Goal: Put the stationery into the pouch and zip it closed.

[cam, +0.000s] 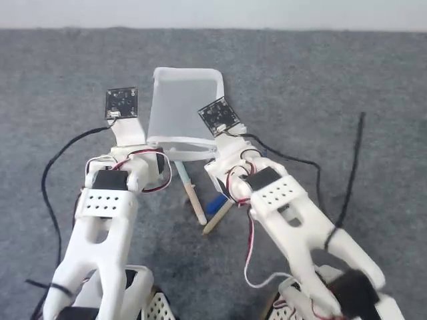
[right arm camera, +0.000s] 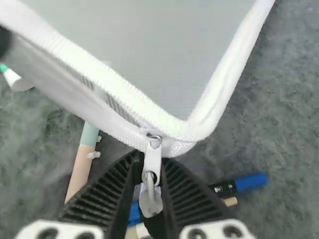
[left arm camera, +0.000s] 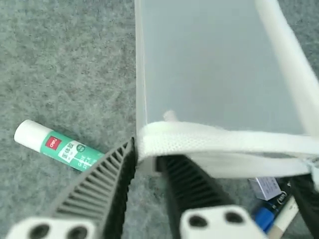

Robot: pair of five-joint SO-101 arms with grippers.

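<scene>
Not much of the job looks done. The pouch (cam: 183,110) sits on the desk (cam: 347,80) between the arms, mouth seemingly open, and I can see nothing inside it. The left gripper (left arm camera: 146,154) is slightly open at its zip edge, and the right gripper (right arm camera: 151,162) pinches the zip pull (right arm camera: 149,194). The glue stick (left arm camera: 57,147), blue pen (right arm camera: 244,182) and pencils (cam: 192,193) lie outside, beside and under the mouth. All the packing and the zipping remain.

Grey carpet-like matting (cam: 347,87) covered the whole tabletop, coarse and flecked, evenly lit, with only soft shadows. Along the far edge ran a pale, plain band (cam: 213,13), wall or bare surface, hard to tell which.
</scene>
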